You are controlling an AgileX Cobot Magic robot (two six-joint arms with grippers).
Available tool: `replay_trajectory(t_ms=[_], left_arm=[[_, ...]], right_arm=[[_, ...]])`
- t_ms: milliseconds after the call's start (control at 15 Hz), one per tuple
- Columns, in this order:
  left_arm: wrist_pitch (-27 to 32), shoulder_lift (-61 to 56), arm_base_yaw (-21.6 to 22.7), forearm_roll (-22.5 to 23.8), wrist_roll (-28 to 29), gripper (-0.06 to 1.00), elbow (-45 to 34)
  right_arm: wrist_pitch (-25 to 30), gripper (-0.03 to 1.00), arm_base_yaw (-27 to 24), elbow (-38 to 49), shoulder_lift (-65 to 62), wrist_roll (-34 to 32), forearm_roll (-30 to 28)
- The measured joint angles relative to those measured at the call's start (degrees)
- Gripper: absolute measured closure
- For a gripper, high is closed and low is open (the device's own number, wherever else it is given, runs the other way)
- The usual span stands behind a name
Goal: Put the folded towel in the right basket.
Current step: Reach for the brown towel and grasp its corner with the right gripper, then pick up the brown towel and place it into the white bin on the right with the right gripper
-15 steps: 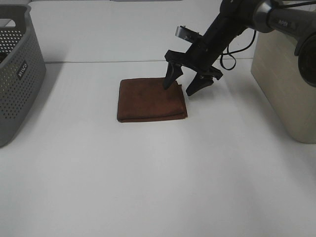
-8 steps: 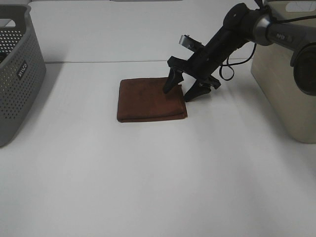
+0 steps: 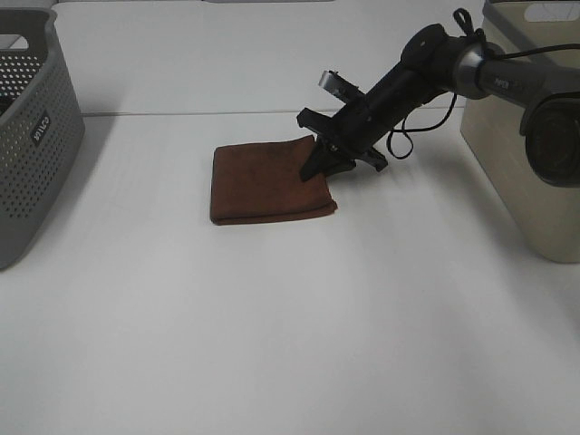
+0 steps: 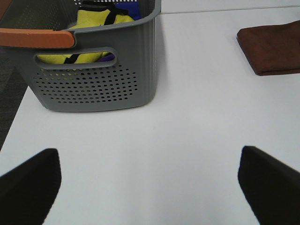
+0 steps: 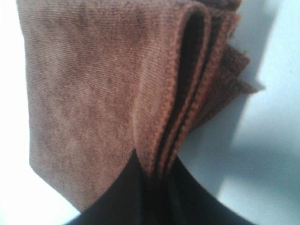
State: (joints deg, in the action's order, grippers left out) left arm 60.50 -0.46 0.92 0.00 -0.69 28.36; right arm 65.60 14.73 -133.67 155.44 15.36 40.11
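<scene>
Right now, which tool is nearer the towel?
Right: the right tool is shut on the towel edge; the left tool hangs apart, near the gray basket.

The gray basket's label (image 3: 41,129) and the arm's lettering (image 3: 509,78) are too blurred to read.

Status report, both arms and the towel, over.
Left end effector open, empty. Right end effector shut on edge of folded brown cloth towel, lying on white table. Nothing seen between it and beige right basket.
</scene>
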Motion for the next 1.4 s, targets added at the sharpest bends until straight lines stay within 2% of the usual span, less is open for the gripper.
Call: replay_trajectory(t_ms=[267,533,667,1067,1267,1400], left_arm=[[0.0,0.0,0.0,0.0,0.0,-0.03,0.0],[0.0,0.0,0.0,0.0,0.0,-0.03,0.0],[0.0,0.0,0.0,0.0,0.0,-0.03,0.0],[0.0,0.0,0.0,0.0,0.0,-0.03,0.0],[0.0,0.0,0.0,0.0,0.0,-0.03,0.0],[0.0,0.0,0.0,0.0,0.0,-0.03,0.0]], right_arm=[[3.7,0.91,0.0,-8.0,0.0,0.6,1.0],[4.1,0.91,0.0,-18.2,-1.7,0.4,0.6],[4.2,0.91,0.0,-19.1,-5.7,0.2,-3.2],[4.4,0.91,-0.5,-18.8,-22.0,0.1,-21.6],[4.4,0.91,-4.2,-16.2,-28.6,-0.7,-24.1],[4.4,0.91,-8.5,-11.2,-33.1,-0.9,-24.5]])
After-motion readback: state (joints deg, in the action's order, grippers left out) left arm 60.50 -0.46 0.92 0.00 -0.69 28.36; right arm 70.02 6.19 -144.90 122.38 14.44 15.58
